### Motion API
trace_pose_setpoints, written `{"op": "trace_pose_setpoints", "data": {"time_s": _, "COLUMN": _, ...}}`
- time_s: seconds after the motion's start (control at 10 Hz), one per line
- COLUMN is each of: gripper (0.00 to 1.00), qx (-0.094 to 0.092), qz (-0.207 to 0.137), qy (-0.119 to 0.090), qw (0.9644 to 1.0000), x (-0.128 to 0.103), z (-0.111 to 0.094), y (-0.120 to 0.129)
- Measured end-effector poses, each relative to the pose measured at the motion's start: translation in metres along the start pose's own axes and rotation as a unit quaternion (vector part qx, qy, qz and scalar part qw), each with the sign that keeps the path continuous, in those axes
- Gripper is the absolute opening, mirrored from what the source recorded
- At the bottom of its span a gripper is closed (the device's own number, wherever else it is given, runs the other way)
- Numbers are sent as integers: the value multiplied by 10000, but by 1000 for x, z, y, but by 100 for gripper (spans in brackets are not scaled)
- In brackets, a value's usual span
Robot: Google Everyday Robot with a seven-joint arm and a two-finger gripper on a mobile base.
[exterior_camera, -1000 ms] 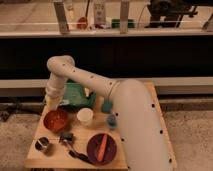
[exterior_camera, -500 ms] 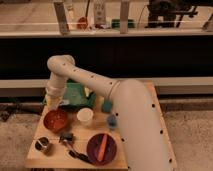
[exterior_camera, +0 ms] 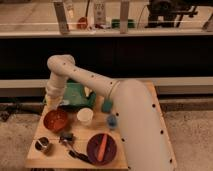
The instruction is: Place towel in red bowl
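The green towel (exterior_camera: 77, 95) lies crumpled at the back left of the wooden table (exterior_camera: 150, 100). The red bowl (exterior_camera: 55, 120), shallow and reddish-orange, sits just in front of it near the table's left edge. My white arm reaches from the lower right up to an elbow and then down. Its gripper (exterior_camera: 53, 102) hangs at the towel's left edge, right above the bowl's back rim. The gripper is not touching the towel.
A white cup (exterior_camera: 85, 116) stands right of the red bowl. A dark purple bowl (exterior_camera: 95, 150) holding an orange carrot (exterior_camera: 102, 146) sits at the front. A small metal cup (exterior_camera: 43, 145), a dark object (exterior_camera: 67, 137) and a blue item (exterior_camera: 111, 121) are nearby.
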Motion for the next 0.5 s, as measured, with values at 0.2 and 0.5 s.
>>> {"op": "trace_pose_setpoints", "data": {"time_s": 0.2, "gripper": 1, "qx": 12, "qz": -8, "qy": -5, "qw": 10000, "x": 0, "z": -2, "y": -1}}
{"op": "trace_pose_setpoints", "data": {"time_s": 0.5, "gripper": 1, "qx": 22, "qz": -18, "qy": -19, "qw": 10000, "x": -1, "z": -3, "y": -1}}
